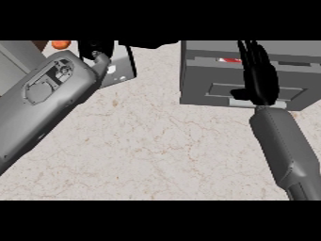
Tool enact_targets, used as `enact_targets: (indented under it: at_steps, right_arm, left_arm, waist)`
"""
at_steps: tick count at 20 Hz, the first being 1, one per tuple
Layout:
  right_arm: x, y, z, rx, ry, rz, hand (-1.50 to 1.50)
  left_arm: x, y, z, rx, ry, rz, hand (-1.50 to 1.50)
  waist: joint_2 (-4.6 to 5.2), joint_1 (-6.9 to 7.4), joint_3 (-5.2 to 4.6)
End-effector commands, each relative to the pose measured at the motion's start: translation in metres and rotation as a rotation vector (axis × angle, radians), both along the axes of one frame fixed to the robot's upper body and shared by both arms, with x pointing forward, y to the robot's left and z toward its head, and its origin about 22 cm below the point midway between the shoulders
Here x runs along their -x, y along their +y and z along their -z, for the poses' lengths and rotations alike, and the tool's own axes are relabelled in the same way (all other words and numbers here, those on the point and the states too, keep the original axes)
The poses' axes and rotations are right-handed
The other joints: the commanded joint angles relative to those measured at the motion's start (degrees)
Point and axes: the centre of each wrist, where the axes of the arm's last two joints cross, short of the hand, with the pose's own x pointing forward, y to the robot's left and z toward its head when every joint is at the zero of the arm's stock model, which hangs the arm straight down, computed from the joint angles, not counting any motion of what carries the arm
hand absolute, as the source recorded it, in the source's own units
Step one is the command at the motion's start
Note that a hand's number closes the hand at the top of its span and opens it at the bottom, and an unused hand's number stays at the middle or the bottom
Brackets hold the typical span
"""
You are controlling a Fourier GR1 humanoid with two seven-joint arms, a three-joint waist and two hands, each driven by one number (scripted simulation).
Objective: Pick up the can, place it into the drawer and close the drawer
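Right hand, fingers straight, lies over the grey drawer front, far right on the worktop; red can inside. Left hand, far left: state cannot be told.

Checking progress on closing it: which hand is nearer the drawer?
Right. The right hand lies over the drawer front; the left hand is apart, off to its left.

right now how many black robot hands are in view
2. The black left hand is at the top, left of centre; the black right hand lies over the grey drawer cabinet at top right.
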Motion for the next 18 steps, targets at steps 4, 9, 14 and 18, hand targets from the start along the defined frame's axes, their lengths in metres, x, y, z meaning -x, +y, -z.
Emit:
enact_targets:
  at_steps: [4, 9, 14, 18]
  right_arm:
    - [-0.023, 0.020, 0.002, -0.035, 0.011, 0.027, -1.50]
    - [-0.037, 0.017, -0.015, -0.018, -0.001, 0.046, -1.50]
    - [-0.050, 0.017, -0.040, -0.028, -0.017, 0.041, -1.50]
    - [-0.059, 0.022, -0.058, -0.056, -0.022, 0.059, -1.50]
  left_arm:
    - [0.013, 0.019, 0.011, -0.005, 0.016, 0.000, -1.50]
    - [0.031, 0.020, 0.024, -0.014, 0.000, 0.028, -1.50]
    - [0.030, 0.038, 0.031, -0.026, 0.018, 0.020, -1.50]
    - [0.038, 0.040, 0.041, -0.006, 0.021, 0.031, -1.50]
  waist:
    - [1.34, 1.16, 0.88]
    - [1.37, 2.34, 0.88]
    - [1.97, 2.24, 0.90]
    - [2.11, 2.49, 0.87]
